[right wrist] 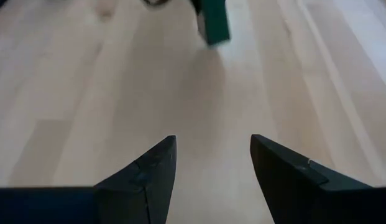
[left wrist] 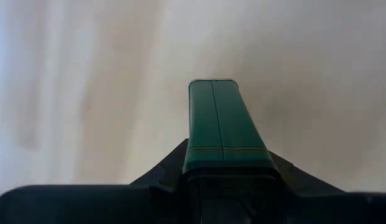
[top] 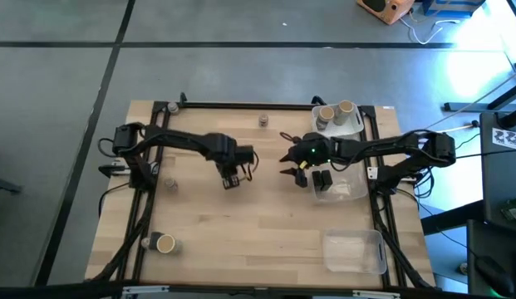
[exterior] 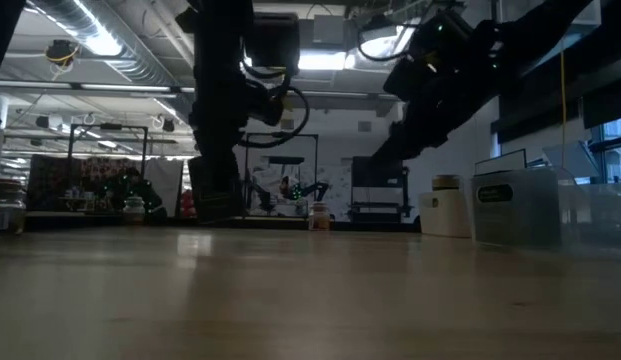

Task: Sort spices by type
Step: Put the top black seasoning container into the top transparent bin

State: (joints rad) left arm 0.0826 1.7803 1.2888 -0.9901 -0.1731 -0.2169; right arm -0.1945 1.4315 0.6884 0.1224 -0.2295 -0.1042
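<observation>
While my left hand (top: 233, 182) grips a dark green tin (left wrist: 222, 127) above the tabletop (top: 241, 224) middle, my right hand (right wrist: 212, 165) hangs beside it, released and holding nothing. I can read no label on the tin.

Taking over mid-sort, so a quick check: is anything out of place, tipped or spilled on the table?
Nothing is spilled. The left hand holds a dark green blocky spice tin above the wooden table, and the right hand is open and empty beside it.
</observation>
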